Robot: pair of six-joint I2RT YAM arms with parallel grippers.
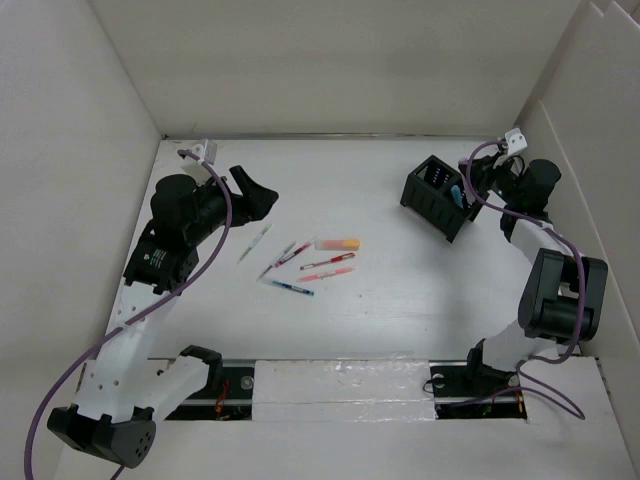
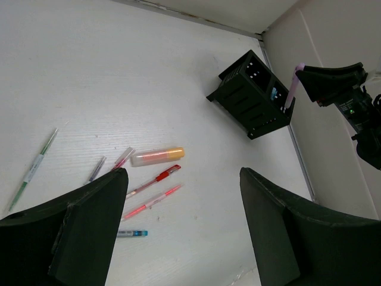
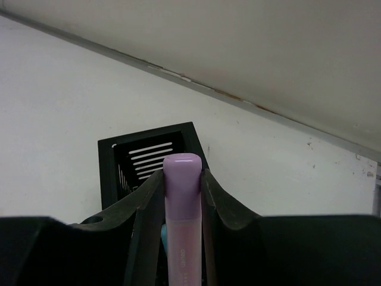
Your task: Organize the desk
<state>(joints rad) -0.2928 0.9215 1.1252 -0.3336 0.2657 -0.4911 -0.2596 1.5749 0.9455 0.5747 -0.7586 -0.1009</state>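
Several pens (image 1: 327, 268) and an orange highlighter (image 1: 338, 243) lie loose in the middle of the white desk (image 1: 400, 295). A black slotted organizer (image 1: 440, 196) stands at the back right, with something blue in one slot. My right gripper (image 3: 181, 176) is shut on a purple highlighter (image 3: 181, 208), cap end forward, just above the organizer (image 3: 146, 156). My left gripper (image 2: 183, 176) hangs open over the desk with nothing between its fingers. The red pens (image 2: 152, 182), the orange highlighter (image 2: 157, 156) and a blue pen (image 2: 132, 233) lie below and right of it.
A green pen (image 1: 256, 242) lies apart, left of the pile. White panel walls (image 1: 330, 60) close in the desk on three sides. The organizer (image 2: 253, 95) sits close to the right wall, beside my right gripper (image 2: 300, 77).
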